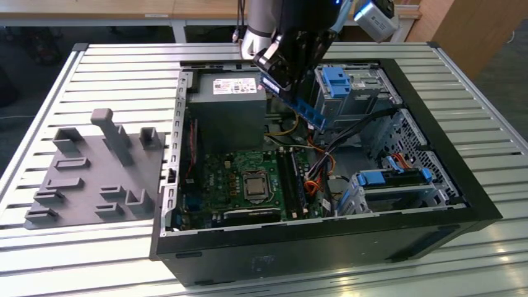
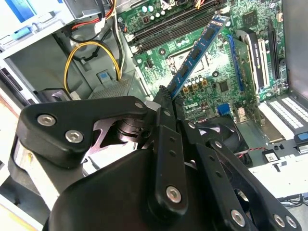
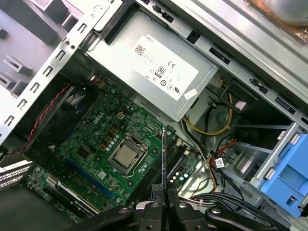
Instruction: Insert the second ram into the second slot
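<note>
Held tight in the hand (image 1: pixel 276 74) is the second ram (image 1: pixel 303 110); the fingers are closed near the middle of it. The stick is tilted and is up in the air over the open computer case (image 1: pixel 330 238), apart from the parts below. In the second wrist view, the hand (image 2: pixel 166 96) is seen clamped on the blue second ram (image 2: pixel 196 55), and one end is pointed toward the green board (image 2: pixel 216 91).

At the exterior view's left, a grey holder (image 1: pixel 91 167) is laid on the counter (image 1: pixel 115 80). Next comes the case, with a grey power box (image 1: pixel 227 102) inside it and the green board (image 1: pixel 239 179) beside that. Long dark slots (image 1: pixel 290 179) are seen on the board, lower down than the stick. Whether one slot is already filled is hard to tell. Blue clips (image 1: pixel 338 80) are fixed at the exterior view's right.
</note>
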